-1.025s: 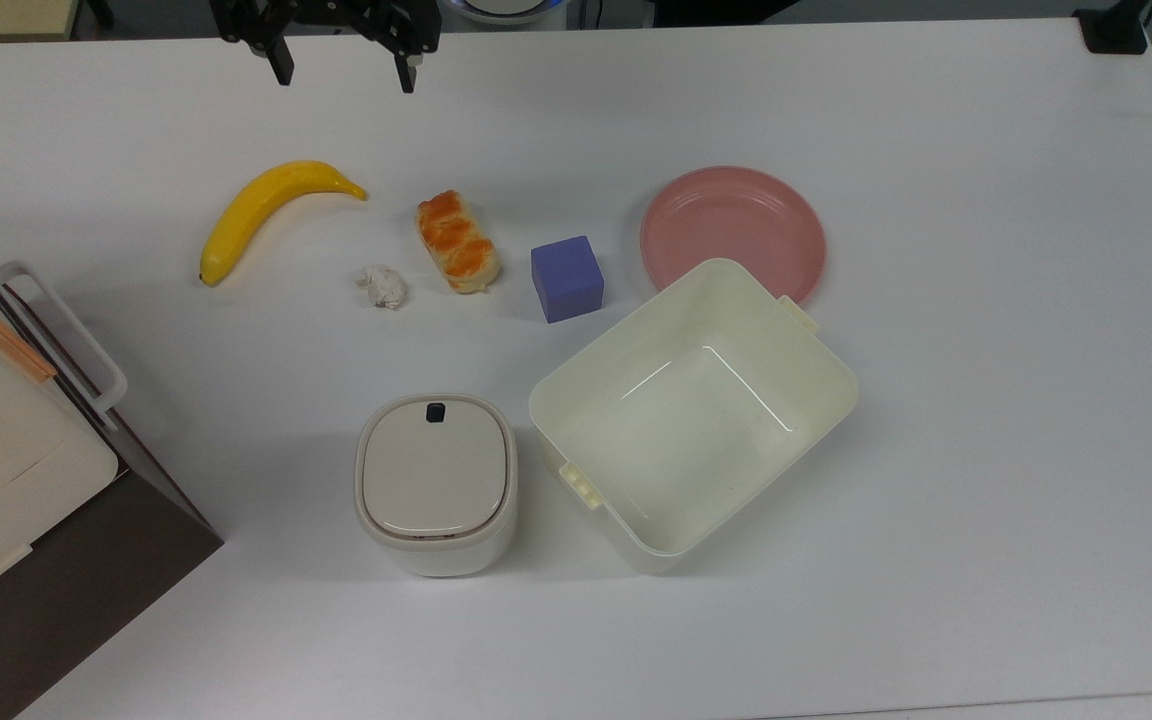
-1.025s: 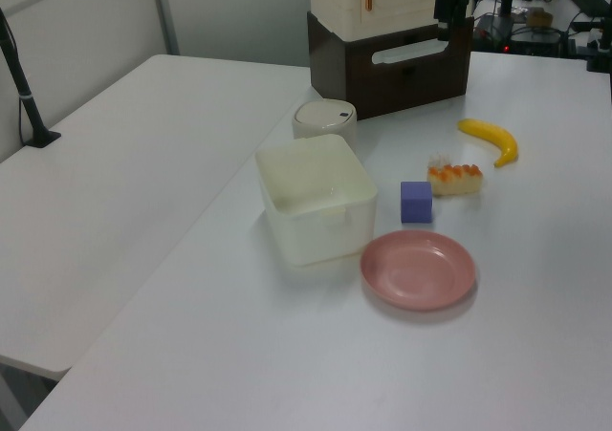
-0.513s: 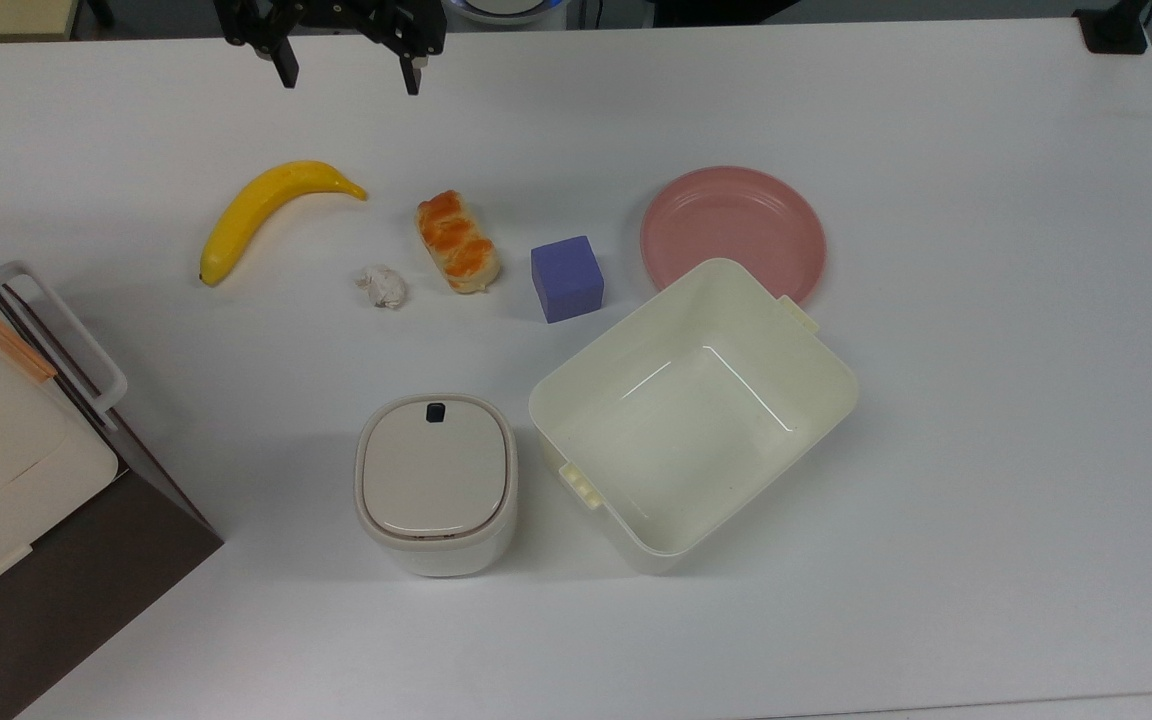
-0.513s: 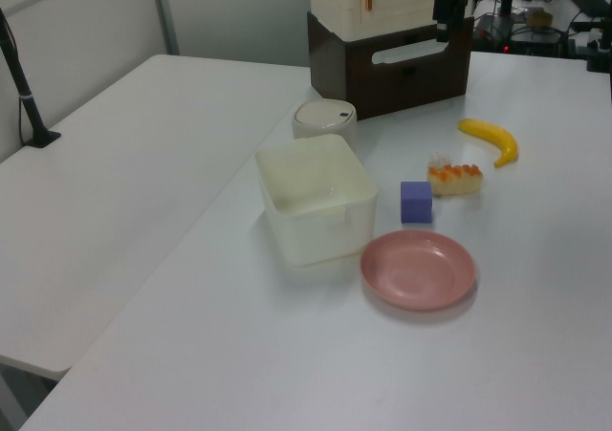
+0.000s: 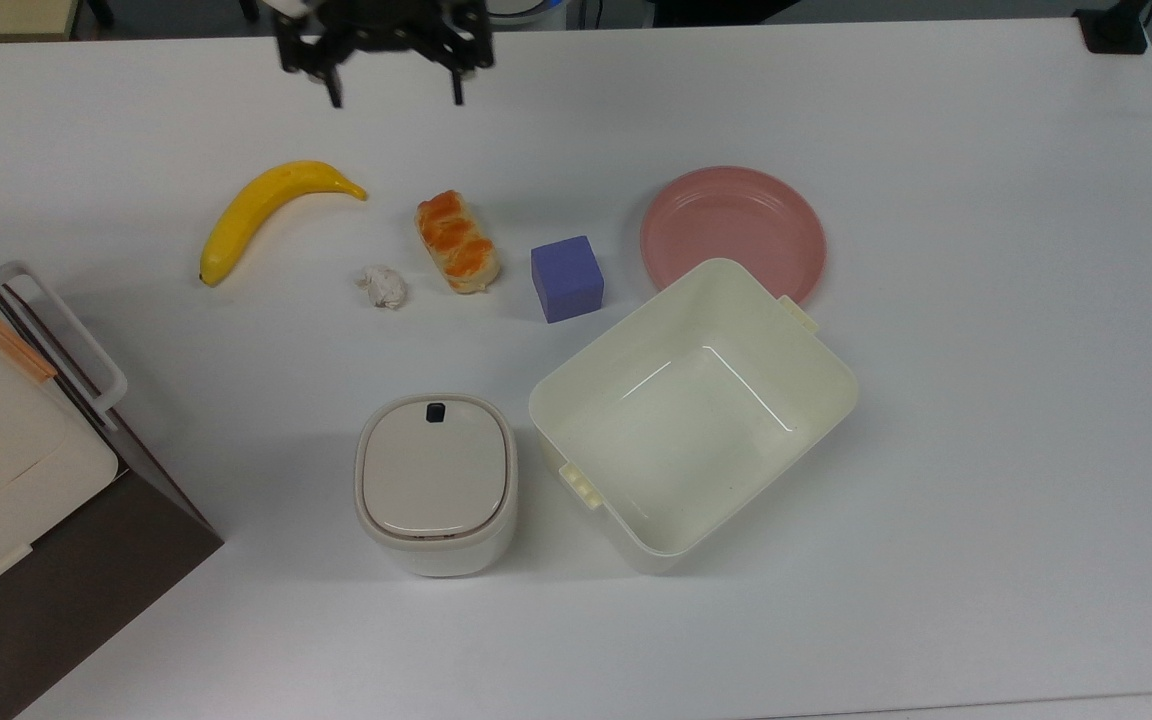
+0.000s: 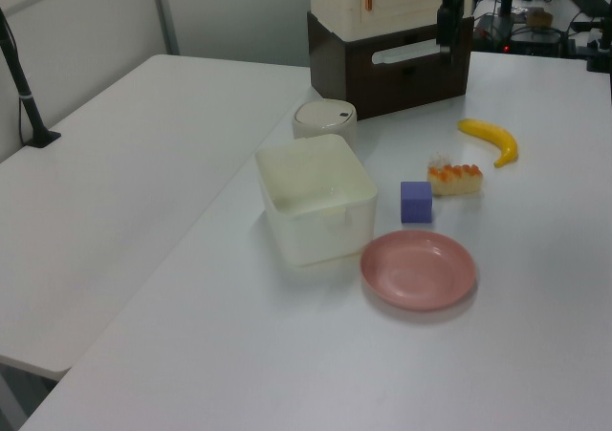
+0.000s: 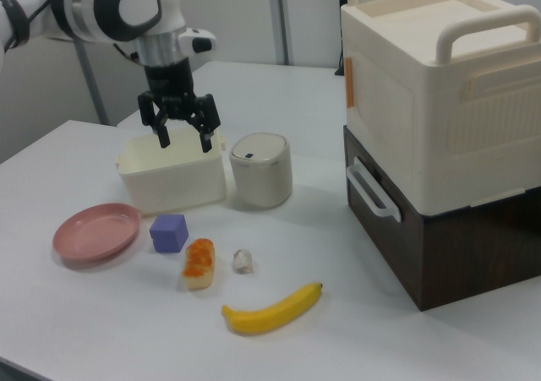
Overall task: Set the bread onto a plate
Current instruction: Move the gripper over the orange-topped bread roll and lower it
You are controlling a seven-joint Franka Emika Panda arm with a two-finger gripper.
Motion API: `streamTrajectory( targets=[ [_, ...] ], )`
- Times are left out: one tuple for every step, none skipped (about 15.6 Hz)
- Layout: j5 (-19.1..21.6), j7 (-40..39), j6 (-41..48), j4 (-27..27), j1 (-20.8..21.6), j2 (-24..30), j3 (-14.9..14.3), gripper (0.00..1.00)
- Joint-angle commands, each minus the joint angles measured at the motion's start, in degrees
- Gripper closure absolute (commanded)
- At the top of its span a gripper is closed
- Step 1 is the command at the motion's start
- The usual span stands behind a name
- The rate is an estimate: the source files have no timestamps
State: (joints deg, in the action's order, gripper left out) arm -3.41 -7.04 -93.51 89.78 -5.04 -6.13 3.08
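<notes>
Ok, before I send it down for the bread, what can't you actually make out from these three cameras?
- Plate: in the top view its near rim is hidden behind the cream tub.
- White wad: in the left view mostly hidden behind the bread.
- Gripper: open, but the top view's upper edge cuts off the arm; its height above the table is unclear.
- Gripper in the left view: dark against the brown box, outline hard to separate.

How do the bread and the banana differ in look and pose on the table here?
The bread is a short, straight oblong with an orange glazed top and pale sides; the banana is plain yellow, longer and curved. In the top view the bread lies between the white wad and the purple cube, while the banana lies apart, further to the top view's left. Both rest flat on the white table, untouched.
</notes>
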Motion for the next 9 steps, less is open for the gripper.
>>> streamTrajectory(
  targets=[
    [-0.98, 1.06, -5.08, 6.62, 1.17, 2.09, 0.09, 0.00],
    [-1.07, 1.15, -7.80, 9.77, 1.17, 2.52, 0.44, 0.00],
    [-1.42, 1.15, -10.69, 12.94, 1.17, 2.96, 1.14, 0.00],
    [-2.64, 1.33, -13.07, 16.19, 1.08, 3.66, 2.19, 0.00],
    [-4.57, 2.37, -15.18, 19.53, 1.08, 4.11, 2.72, 0.00],
    [-6.33, 3.60, -16.95, 22.17, 1.17, 4.55, 3.16, 0.00],
    [-7.21, 4.83, -18.88, 24.63, 1.17, 5.07, 3.86, 0.00],
    [-7.57, 5.63, -20.64, 26.40, 1.26, 5.25, 4.39, 0.00],
    [-8.01, 6.07, -21.87, 27.63, 1.43, 5.17, 4.48, 0.00]
  ],
)
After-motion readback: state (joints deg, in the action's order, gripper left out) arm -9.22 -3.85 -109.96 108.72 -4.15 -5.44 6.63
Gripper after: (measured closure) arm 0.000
